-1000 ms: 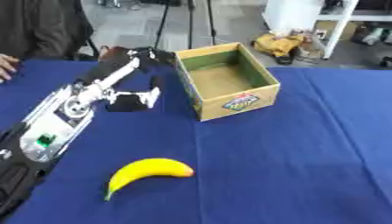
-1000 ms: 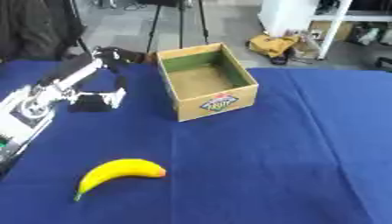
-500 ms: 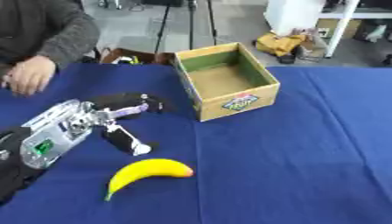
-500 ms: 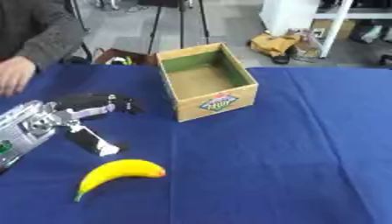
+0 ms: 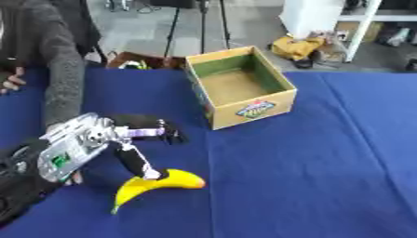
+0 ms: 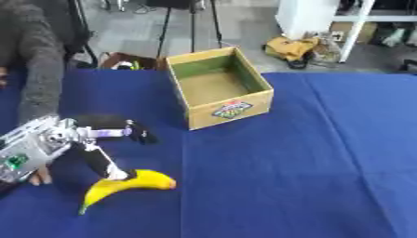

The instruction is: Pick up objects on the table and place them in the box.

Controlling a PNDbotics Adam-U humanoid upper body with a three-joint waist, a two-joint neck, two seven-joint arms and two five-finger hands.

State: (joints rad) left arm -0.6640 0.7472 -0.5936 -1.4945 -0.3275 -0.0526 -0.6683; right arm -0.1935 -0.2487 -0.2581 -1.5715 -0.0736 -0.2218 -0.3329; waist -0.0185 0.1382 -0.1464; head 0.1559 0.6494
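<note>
Banana (image 5: 155, 186) on blue table (image 5: 309, 176), left hand (image 5: 134, 144) thumb touching it

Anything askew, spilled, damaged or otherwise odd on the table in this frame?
Nothing spilled or damaged. The open cardboard box sits turned at an angle to the blue table, and a person's grey sleeve reaches onto the cloth beside the robot's left hand near the yellow banana.

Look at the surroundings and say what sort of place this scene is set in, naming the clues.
Probably a robotics lab or workshop, not a home. A table under a blue cloth holds only test items, a banana and an open cardboard box; behind stand tripod legs on a grey floor, with white shelving and clutter.
</note>
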